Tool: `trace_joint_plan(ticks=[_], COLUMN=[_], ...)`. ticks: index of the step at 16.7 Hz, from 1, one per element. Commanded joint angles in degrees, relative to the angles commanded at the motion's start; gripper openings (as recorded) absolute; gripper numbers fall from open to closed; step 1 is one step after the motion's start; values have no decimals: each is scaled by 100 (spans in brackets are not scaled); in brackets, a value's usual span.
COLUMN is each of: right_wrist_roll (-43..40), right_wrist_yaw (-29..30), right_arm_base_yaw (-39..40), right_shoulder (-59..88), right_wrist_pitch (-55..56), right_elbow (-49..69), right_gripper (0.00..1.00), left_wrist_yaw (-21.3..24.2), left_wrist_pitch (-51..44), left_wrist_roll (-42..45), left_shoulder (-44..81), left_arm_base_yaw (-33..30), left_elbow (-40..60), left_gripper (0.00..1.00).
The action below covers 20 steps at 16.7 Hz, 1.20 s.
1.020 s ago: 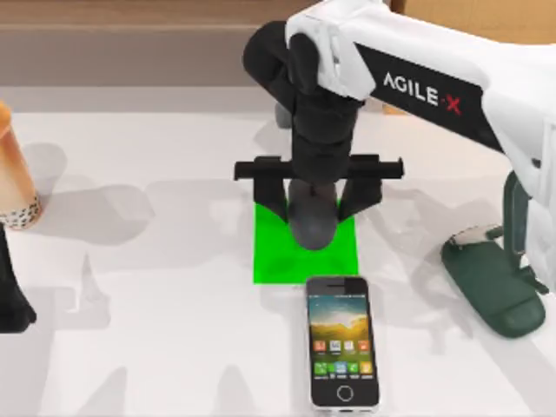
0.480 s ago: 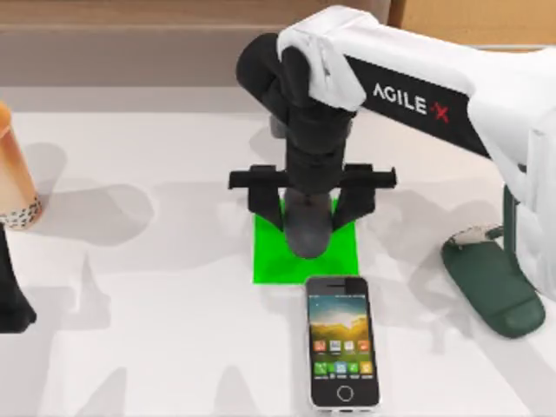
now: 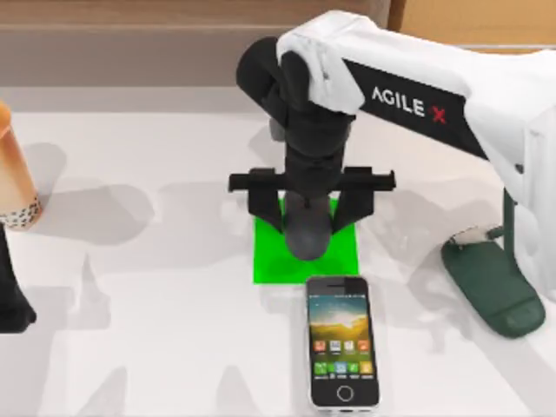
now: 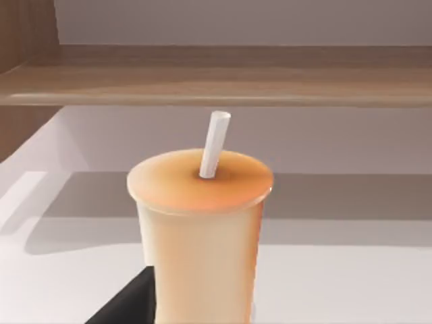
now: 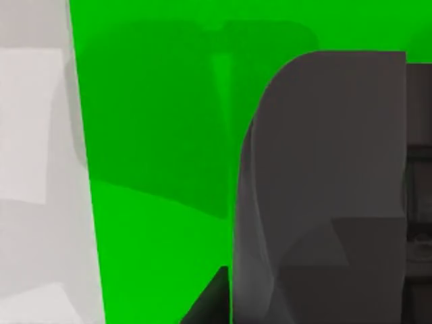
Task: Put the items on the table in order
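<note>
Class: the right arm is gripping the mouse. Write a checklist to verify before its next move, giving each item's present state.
1. Dark grey oval computer mouse lies on bright green square pad: ok.
2. Right end effector closed on the mouse: ok.
3. Fingers clear of mouse sides: no.
4. Silver-edged black smartphone clear of pad edge: cannot tell.
5. Left end effector parked beside tall orange-brown cup: ok.
</note>
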Motion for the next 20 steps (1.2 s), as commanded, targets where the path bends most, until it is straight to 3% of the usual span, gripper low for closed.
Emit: trace_joint_plan(ticks=[10, 20], right_wrist_roll=[0, 1], right_wrist_yaw=[0, 1], right_arm_base_yaw=[0, -10], right_shoulder=[0, -10], right_wrist_pitch=[0, 0], right_elbow=[0, 0], right_gripper=[98, 100], left_wrist_yaw=[0, 0], left_wrist_pitch=[0, 0], left_wrist_roll=[0, 0], left_shoulder=[0, 0], left_arm_base_yaw=[0, 0], left_elbow=[0, 0], left_gripper=[100, 100])
